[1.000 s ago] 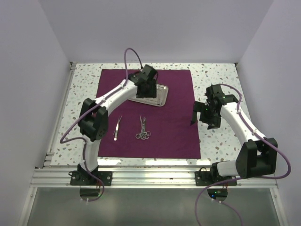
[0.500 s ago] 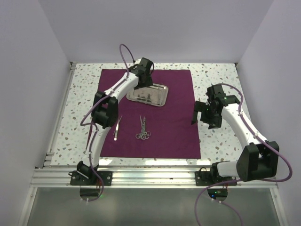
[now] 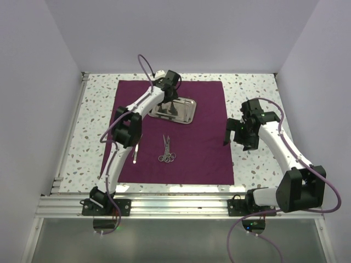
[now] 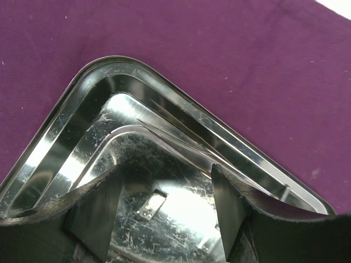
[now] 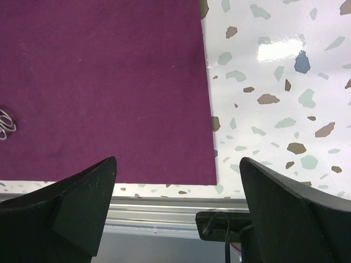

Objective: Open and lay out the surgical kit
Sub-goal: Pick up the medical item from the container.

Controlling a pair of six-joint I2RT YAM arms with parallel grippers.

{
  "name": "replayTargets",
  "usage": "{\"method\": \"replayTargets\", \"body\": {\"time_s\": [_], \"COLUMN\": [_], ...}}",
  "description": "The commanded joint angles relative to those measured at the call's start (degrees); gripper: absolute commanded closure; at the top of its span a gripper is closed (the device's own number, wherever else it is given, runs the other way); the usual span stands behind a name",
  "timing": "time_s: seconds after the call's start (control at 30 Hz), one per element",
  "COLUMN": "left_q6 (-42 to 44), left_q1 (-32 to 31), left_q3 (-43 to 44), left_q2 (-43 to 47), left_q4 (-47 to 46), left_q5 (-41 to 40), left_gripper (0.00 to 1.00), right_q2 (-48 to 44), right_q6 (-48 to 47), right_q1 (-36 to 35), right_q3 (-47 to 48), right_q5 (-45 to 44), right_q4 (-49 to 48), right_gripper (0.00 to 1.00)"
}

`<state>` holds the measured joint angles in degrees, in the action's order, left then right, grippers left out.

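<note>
The plum cloth wrap (image 3: pixel 197 148) lies spread flat on the table. The steel tray (image 3: pixel 185 114) sits on its far middle part. My left gripper (image 3: pixel 169 105) hovers just over the tray, open and empty. In the left wrist view the left gripper (image 4: pixel 164 183) frames the scratched tray floor and a rounded tray corner (image 4: pixel 109 68). Ring-handled scissors (image 3: pixel 168 150) and tweezers (image 3: pixel 136 149) lie on the cloth nearer me. My right gripper (image 3: pixel 235 139) hangs open and empty over the cloth's right edge. In the right wrist view (image 5: pixel 176 164) it is above the cloth's near right corner (image 5: pixel 164 98).
The speckled terrazzo tabletop (image 3: pixel 258 164) surrounds the cloth on all sides. An aluminium rail (image 3: pixel 181 205) runs along the near edge and also shows in the right wrist view (image 5: pixel 159 211). White walls close in the back and both sides.
My left arm has stretched out and its gripper has shifted slightly back and left over the tray, uncovering more of the tray. The right arm has barely moved.
</note>
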<state>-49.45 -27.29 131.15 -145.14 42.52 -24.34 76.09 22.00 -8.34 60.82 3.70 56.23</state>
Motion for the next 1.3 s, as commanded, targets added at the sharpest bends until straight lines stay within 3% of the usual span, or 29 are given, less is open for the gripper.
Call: {"method": "replayTargets", "body": {"time_s": [0.0, 0.43, 0.57, 0.8, 0.87, 1.2, 1.27], "left_q6": [-3.02, -2.32, -2.32, -2.58, -2.40, -0.56, -0.21], "left_q1": [-0.05, 0.39, 1.27, 3.03, 3.29, 3.38, 3.29], "left_q3": [1.65, 4.55, 7.71, 7.45, 7.45, 6.13, 6.13], "left_q2": [-1.19, -5.24, -7.26, -8.49, -8.84, -8.93, -8.50], "left_q4": [-0.33, 0.27, 5.54, 10.65, 11.79, 11.35, 10.74], "left_q5": [-3.70, -3.44, -3.96, -2.91, -2.03, 2.10, 2.36], "left_gripper": [0.30, 0.28, 0.37, 0.40, 0.48, 0.65, 0.75], "right_q2": [-2.44, -2.27, -2.44, -3.41, -3.76, -5.43, -5.43], "right_q6": [-1.08, -1.43, -1.35, -1.34, -1.34, -1.52, -1.52], "right_q1": [-0.36, -1.94, -2.03, -1.94, -2.12, -3.79, -4.14], "right_q3": [-0.35, 0.00, 0.09, 0.18, 0.35, 0.44, 0.35], "right_q5": [0.78, 0.78, 1.39, 2.10, 2.18, 1.75, 1.74], "right_q4": [-0.24, -0.42, -0.59, -1.21, -1.29, -2.00, -2.17], "right_gripper": [0.02, 0.01, 0.02, 0.02, 0.02, 0.01, 0.02]}}
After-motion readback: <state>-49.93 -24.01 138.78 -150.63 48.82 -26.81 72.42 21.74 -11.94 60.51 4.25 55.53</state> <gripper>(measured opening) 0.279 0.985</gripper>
